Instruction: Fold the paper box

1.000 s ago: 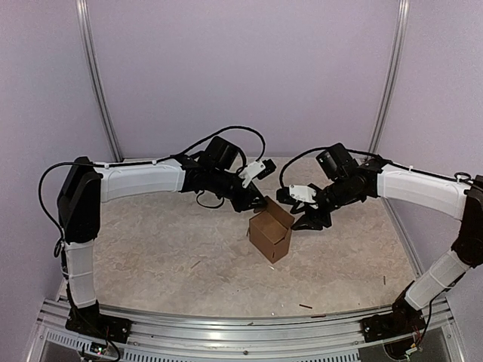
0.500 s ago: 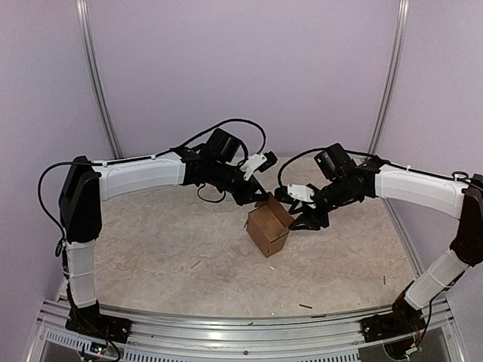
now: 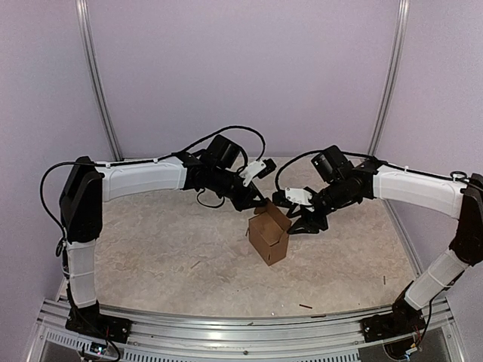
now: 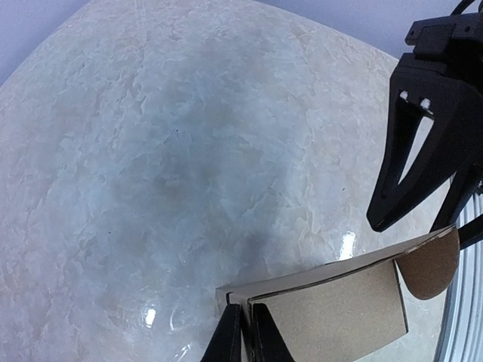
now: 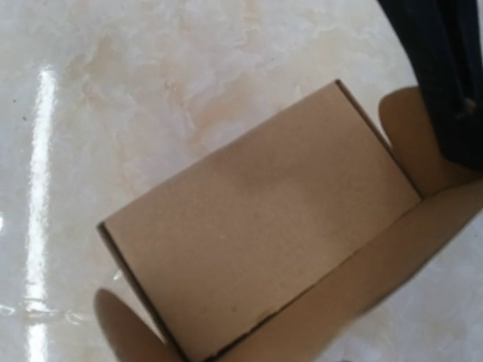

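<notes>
One paper box (image 3: 269, 234) sits just below and between both tools, with its top open. Your left tool (image 3: 261, 203) has just pinched down on one upper wall edge, its fingers (image 4: 226, 343) nearly together with only cardboard between them. I judge the box is now steadied for folding. Your right tool (image 3: 299, 219) has crept in beside the rounded flap (image 4: 432, 262), jaws about half apart, gripping nothing. Count two tools, one box, and about three dark scraps (image 3: 305, 306) on the table (image 3: 151, 249), well away from either tool.
</notes>
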You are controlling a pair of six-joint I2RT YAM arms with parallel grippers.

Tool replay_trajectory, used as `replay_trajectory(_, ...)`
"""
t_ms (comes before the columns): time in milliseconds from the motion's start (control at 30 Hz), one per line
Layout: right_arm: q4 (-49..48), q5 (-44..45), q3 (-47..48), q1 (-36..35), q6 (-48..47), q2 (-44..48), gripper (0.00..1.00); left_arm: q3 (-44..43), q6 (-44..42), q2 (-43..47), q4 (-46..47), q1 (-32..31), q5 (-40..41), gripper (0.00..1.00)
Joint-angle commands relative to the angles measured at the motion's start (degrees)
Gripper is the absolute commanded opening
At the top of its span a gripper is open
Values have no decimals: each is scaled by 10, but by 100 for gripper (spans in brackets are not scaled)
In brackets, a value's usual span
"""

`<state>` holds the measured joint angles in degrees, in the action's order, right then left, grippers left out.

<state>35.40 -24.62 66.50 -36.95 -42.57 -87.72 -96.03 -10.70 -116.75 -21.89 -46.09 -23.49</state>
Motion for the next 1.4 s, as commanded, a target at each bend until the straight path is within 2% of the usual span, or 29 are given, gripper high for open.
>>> replay_trajectory(0,13,7,12,-9,0,-12,50,19,6,-3,16,-2,-12,7)
replay_trajectory(867,22,10,34,-10,17,-35,49,4,10,-3,-9,11,-30,6)
replay_trajectory(1367,30,25,38,-11,25,-35,49,41,20,14,29,8,-30,6)
